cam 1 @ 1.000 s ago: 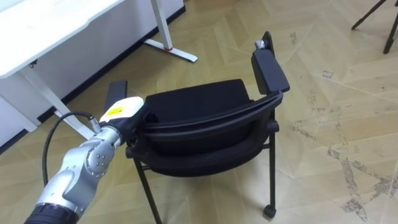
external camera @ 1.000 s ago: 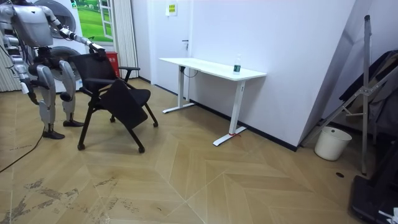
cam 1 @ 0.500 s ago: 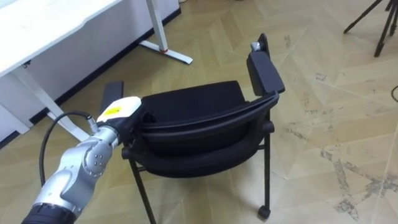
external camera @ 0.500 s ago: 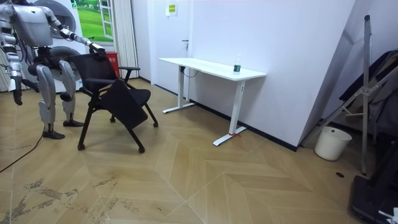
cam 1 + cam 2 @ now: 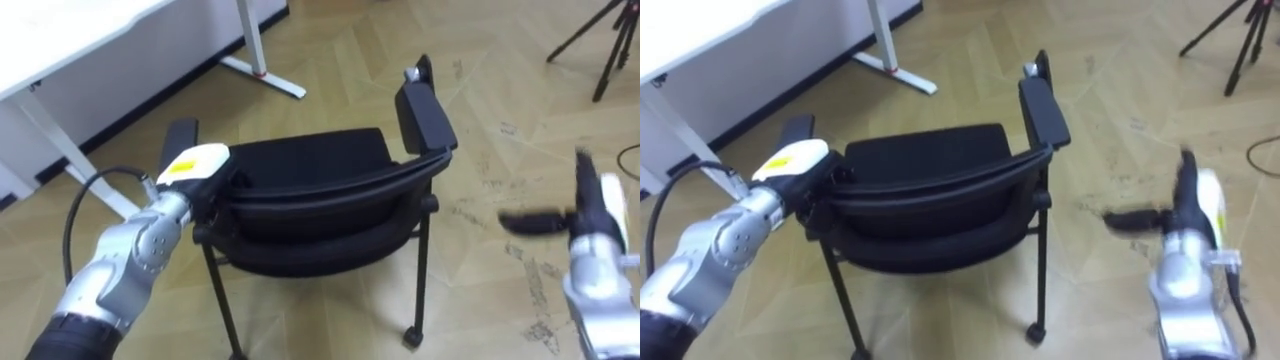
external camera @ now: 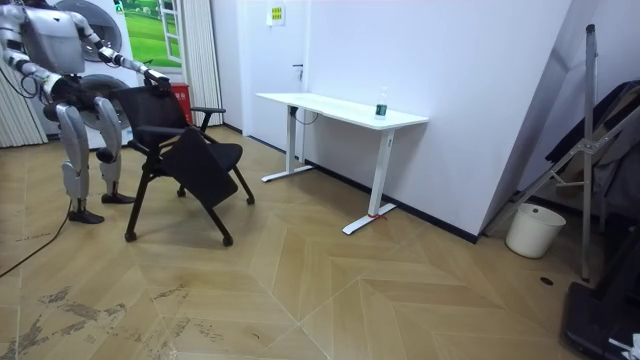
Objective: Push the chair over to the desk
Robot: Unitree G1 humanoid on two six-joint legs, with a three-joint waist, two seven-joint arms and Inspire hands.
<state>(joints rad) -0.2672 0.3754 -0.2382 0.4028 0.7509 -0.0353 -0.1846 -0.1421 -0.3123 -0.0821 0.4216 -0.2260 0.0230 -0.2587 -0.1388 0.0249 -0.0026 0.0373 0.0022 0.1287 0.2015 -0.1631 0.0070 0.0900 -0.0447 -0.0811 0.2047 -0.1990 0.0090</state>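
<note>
The chair [image 5: 320,190] stands on the floor [image 5: 500,100] directly before the robot, with its back toward us.

- **Build:** it is black, with a padded seat [image 5: 310,165], a thin curved backrest [image 5: 340,188] and flat, oblong armrests [image 5: 425,115]. Its slim dark legs [image 5: 420,270] look like metal tube, and the one at the chair's right rear ends in a small caster [image 5: 411,340].
- **Floor:** it is herringbone wood, scuffed to the right of the chair.

**Hands**
- The left hand [image 5: 195,165] lies against the left end of the backrest, with its pale back uppermost and the forearm rising from lower left. Its fingers grip the frame.
- The right hand [image 5: 590,215] hangs in the air well to the right of the chair, touching nothing. Its fingers point upward, straight, and the thumb is spread toward the chair.

**Clearance**
- A white desk [image 5: 60,40] with white legs stands beyond the chair's front left, apart from it.
- Bare floor lies ahead of the chair and to its right.
- Dark tripod legs [image 5: 610,40] stand well off to the chair's far right.
</note>
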